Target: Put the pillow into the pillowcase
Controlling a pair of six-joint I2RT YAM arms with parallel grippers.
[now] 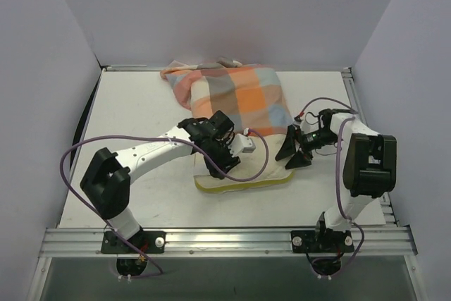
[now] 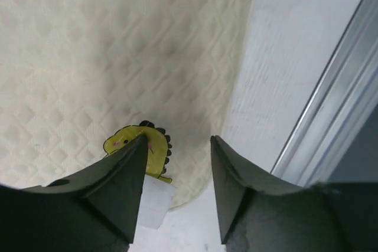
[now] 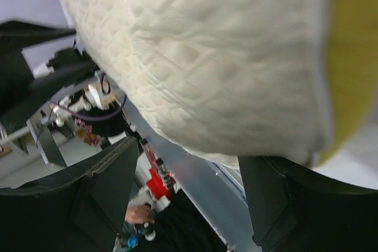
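Note:
The checked pillowcase (image 1: 243,96) lies at the back middle of the table and covers the far part of the cream pillow (image 1: 243,177). The pillow's near end and yellow edge stick out toward me. My left gripper (image 1: 224,160) hovers over that near end. In the left wrist view it (image 2: 177,140) is open, just above the pillow's corner (image 2: 88,57) with the yellow figure (image 2: 130,140) and white tag (image 2: 155,202). My right gripper (image 1: 296,151) is open at the pillow's right edge. In the right wrist view the pillow (image 3: 207,57) fills the space above its open gripper (image 3: 186,163).
White table (image 1: 141,118) inside grey walls. An aluminium rail (image 1: 225,237) runs along the near edge and also shows in the left wrist view (image 2: 331,116). Purple cables loop from both arms (image 1: 91,142). A small grey thing (image 1: 225,61) lies behind the pillowcase.

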